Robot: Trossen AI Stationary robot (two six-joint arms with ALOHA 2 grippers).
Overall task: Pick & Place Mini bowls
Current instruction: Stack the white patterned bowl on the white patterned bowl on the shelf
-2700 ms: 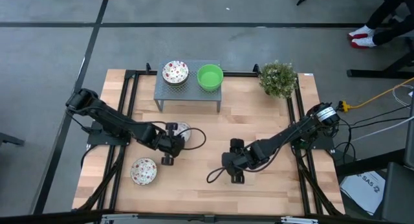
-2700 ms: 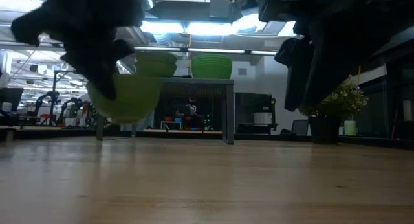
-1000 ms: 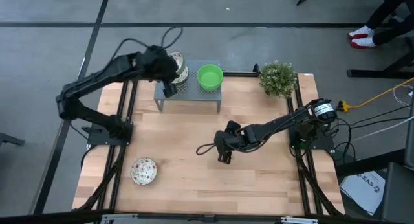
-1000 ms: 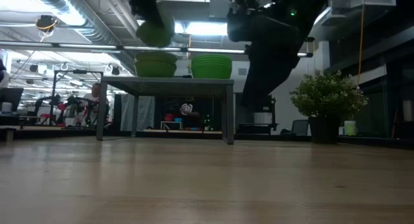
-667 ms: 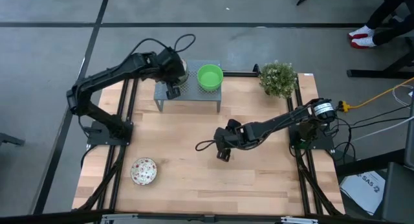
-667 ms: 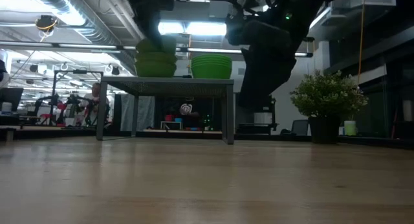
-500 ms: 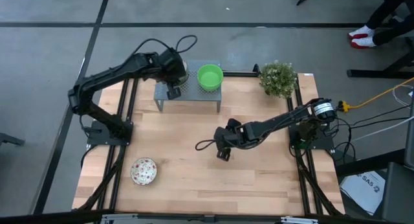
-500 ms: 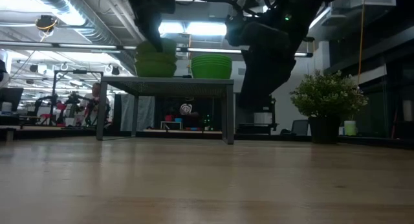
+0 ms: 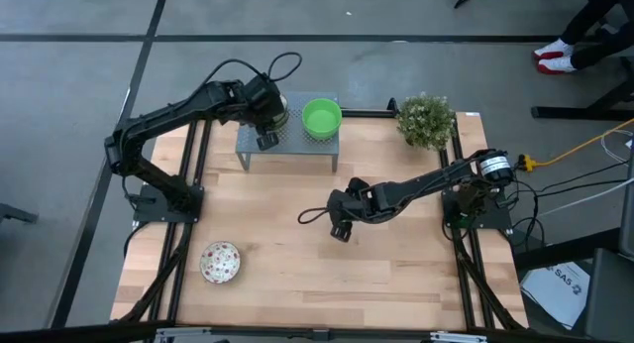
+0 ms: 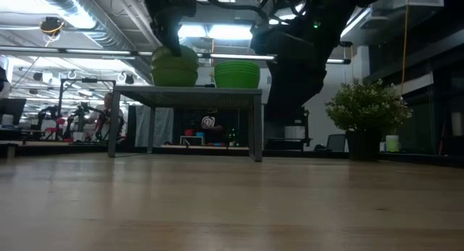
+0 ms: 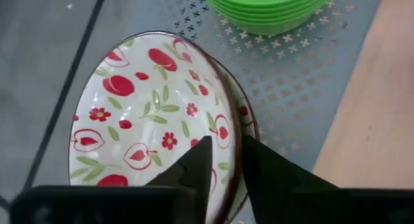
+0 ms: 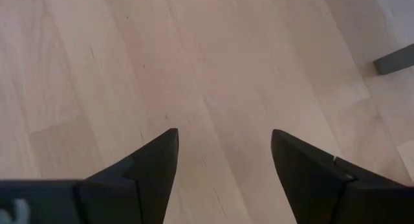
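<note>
On the grey shelf [image 11: 304, 88], a patterned bowl [image 11: 145, 130] straddled by the slackening left gripper [image 11: 223, 160] could be tipped off its stack if snagged.

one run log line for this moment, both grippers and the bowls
left gripper: straddling patterned bowl rim on shelf | right gripper: open, empty, above table | floral bowl: on table

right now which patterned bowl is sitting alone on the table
The patterned bowl at the table's near left corner. The other patterned bowls are on the grey shelf under the left tool, beside the green stack.
</note>
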